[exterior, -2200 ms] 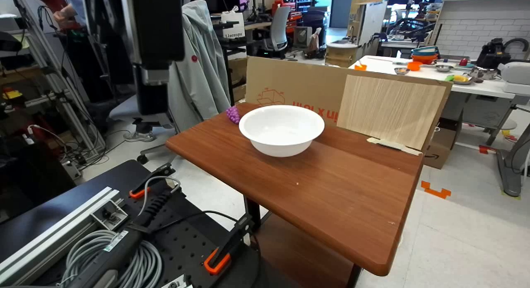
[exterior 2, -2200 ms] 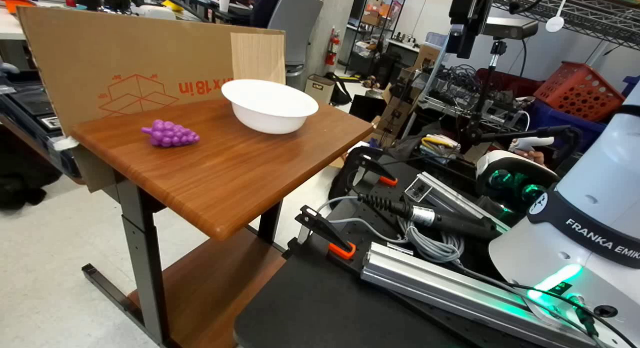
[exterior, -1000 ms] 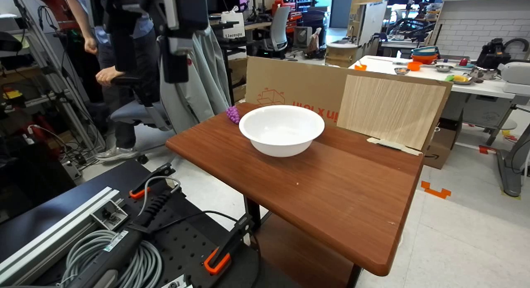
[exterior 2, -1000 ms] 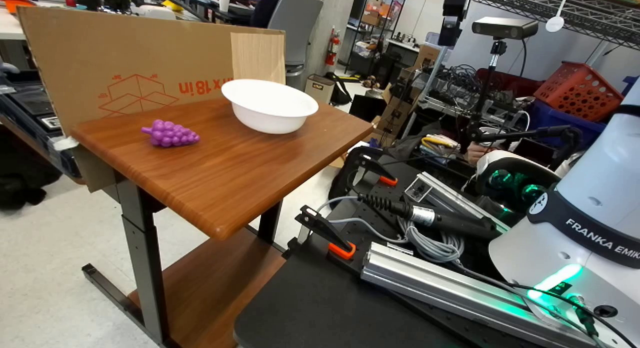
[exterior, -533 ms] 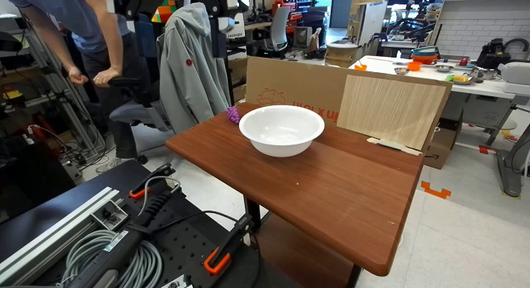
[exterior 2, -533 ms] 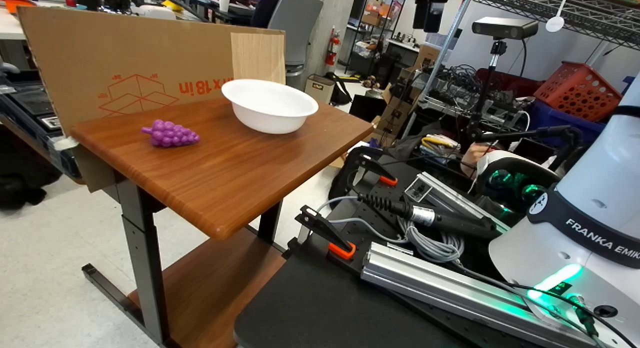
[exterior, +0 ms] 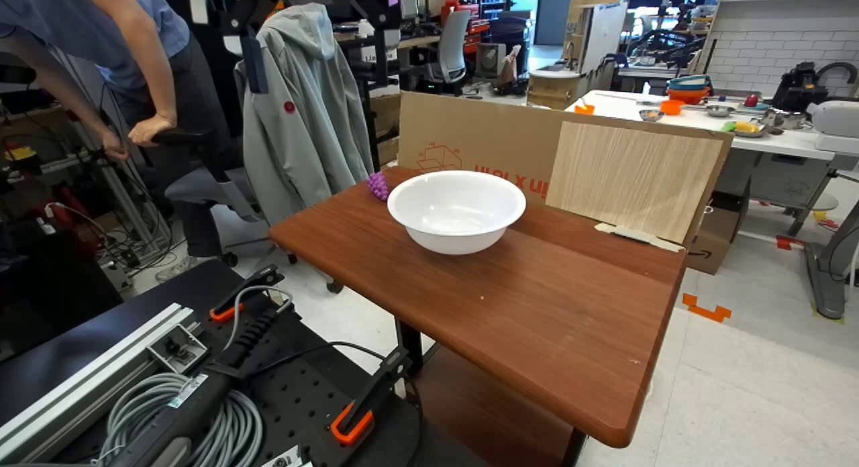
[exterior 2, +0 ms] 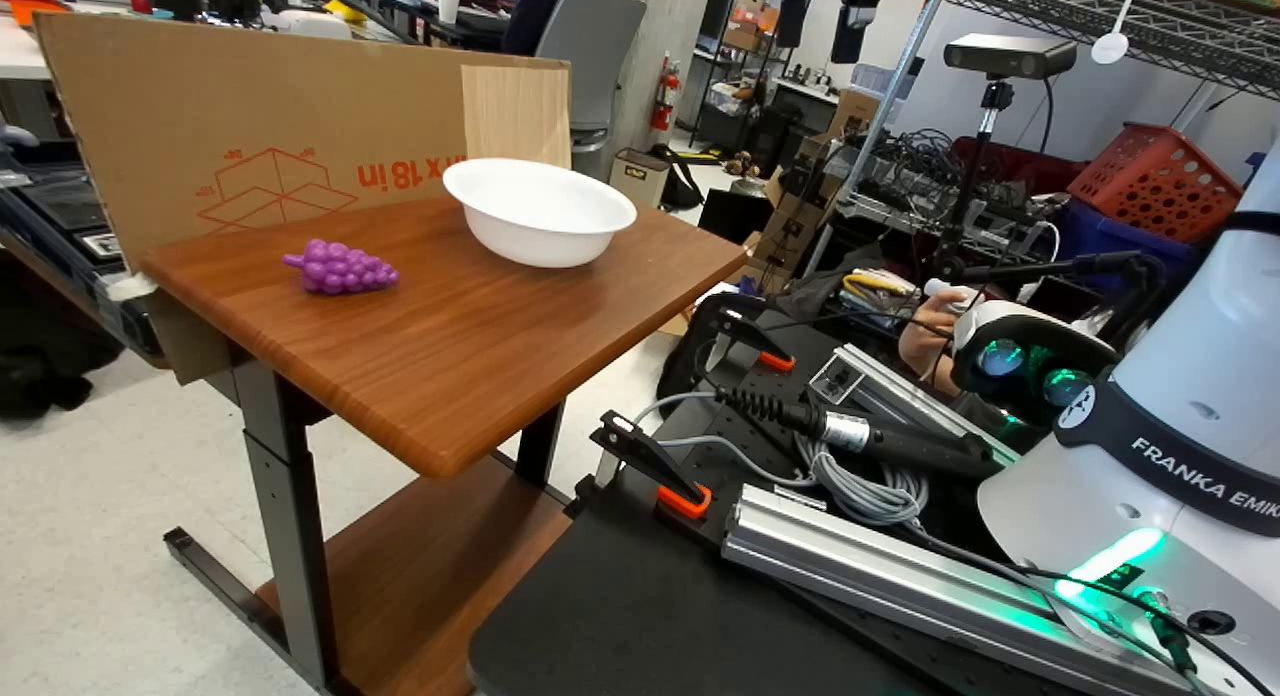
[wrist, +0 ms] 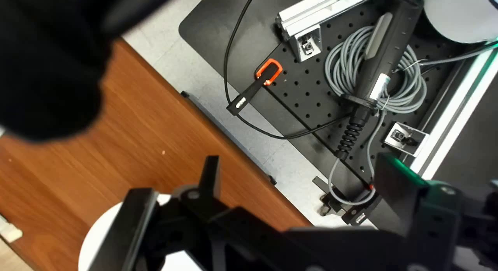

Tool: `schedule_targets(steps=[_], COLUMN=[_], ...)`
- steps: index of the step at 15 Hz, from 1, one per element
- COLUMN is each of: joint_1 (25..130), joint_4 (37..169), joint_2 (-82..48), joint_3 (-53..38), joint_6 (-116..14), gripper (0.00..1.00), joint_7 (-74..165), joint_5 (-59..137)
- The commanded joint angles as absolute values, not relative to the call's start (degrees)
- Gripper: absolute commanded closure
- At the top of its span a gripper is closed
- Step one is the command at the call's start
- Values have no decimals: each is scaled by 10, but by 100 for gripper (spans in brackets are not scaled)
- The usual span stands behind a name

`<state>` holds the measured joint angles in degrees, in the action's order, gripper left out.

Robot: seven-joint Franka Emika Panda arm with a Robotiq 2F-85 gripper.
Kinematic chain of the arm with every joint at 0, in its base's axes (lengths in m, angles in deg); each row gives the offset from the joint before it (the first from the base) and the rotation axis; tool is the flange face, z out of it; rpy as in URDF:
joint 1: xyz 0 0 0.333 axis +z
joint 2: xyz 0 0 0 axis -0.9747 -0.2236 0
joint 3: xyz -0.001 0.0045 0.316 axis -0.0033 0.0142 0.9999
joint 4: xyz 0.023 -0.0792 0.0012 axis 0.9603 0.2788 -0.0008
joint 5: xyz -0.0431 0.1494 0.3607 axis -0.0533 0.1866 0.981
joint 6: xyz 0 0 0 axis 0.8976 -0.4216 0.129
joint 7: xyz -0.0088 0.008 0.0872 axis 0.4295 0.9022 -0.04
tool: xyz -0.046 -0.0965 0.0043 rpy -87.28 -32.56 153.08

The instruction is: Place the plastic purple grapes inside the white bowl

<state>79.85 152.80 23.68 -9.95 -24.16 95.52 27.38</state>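
Note:
The plastic purple grapes lie on the brown table, apart from the white bowl, partly behind its rim in that exterior view. In an exterior view the grapes lie fully visible near the table's end, with the bowl further along. My gripper is high, well above table level, its two fingers wide apart with nothing between. It also shows at the top edge of an exterior view. In the wrist view my open gripper partly covers the bowl; the grapes are out of view there.
A cardboard sheet with a wooden panel stands along the table's back edge. The black robot bench carries clamps, coiled cable and an aluminium rail. A person and a chair with a grey jacket are beside the table.
My gripper has turned and moved, rightward in one exterior view and leftward in the other; both fingers now show apart. The person and chair have shifted. Grapes and bowl have not moved.

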Motion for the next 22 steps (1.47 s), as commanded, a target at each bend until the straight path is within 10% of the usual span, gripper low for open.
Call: schedule_targets(steps=[1, 22], joint_1=[817, 840], joint_4=[1509, 1271], joint_2=[195, -170], joint_3=[-87, 29], joint_6=[-282, -449], gripper=[0, 0], joint_7=[1018, 946], joint_5=[251, 352])
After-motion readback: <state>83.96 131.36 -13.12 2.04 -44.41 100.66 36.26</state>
